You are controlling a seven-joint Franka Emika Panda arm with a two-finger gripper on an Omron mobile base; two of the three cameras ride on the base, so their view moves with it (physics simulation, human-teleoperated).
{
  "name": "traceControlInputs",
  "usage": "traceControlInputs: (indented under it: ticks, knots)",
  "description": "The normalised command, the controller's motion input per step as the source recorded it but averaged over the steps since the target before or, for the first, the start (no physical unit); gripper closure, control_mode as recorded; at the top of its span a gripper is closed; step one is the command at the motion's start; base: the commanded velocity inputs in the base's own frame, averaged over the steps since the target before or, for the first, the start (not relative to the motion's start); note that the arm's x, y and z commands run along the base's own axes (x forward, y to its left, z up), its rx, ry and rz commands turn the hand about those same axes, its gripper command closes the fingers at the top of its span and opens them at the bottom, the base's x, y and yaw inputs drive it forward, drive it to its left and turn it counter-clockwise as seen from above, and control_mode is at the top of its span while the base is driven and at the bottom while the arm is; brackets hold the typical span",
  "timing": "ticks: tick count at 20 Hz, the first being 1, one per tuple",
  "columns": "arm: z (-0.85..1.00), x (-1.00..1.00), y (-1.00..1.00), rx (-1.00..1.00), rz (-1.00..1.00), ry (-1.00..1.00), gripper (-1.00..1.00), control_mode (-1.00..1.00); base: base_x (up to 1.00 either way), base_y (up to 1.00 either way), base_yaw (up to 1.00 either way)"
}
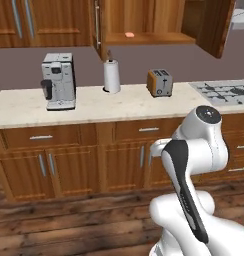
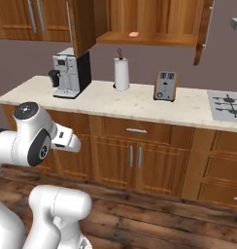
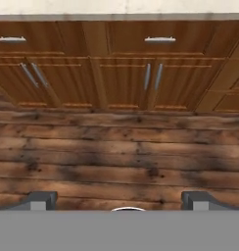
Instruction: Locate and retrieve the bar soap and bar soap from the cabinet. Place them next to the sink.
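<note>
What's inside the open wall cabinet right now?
One bar soap lies on the plank shelf of the cabinet, whose doors stand open. A second bar is not visible; the upper interior runs past the frame, so it cannot be checked.

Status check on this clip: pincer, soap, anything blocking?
Pincer open, empty, facing floor and lower counter units. One bar soap on the shelf of the open cabinet; second not seen. Paper towel roll and toaster stand below the shelf.

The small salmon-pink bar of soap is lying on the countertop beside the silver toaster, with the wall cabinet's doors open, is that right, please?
Not quite: the small salmon-pink bar of soap lies on the plank shelf of the open reddish-brown wall cabinet, above the silver toaster, not on the countertop. Both base views show it.
</note>
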Motion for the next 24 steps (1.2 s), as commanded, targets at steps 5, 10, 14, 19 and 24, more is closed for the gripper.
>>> traceControlInputs:
  ticks: [5,10,14,19,24]
  knots:
    - [0.0,0.0,0.0,0.0,0.0,0.0,-1.0,1.0,0.24,-0.59,0.08]
    - [0.0,0.0,0.0,0.0,0.0,0.0,-1.0,1.0,0.28,-0.35,0.06]
    - [0.0,0.0,0.0,0.0,0.0,0.0,-1.0,1.0,0.72,0.11,-0.01]
    - [0.0,0.0,0.0,0.0,0.0,0.0,-1.0,1.0,0.63,0.04,0.0]
    - [0.0,0.0,0.0,0.0,0.0,0.0,-1.0,1.0,0.55,-0.04,0.01]
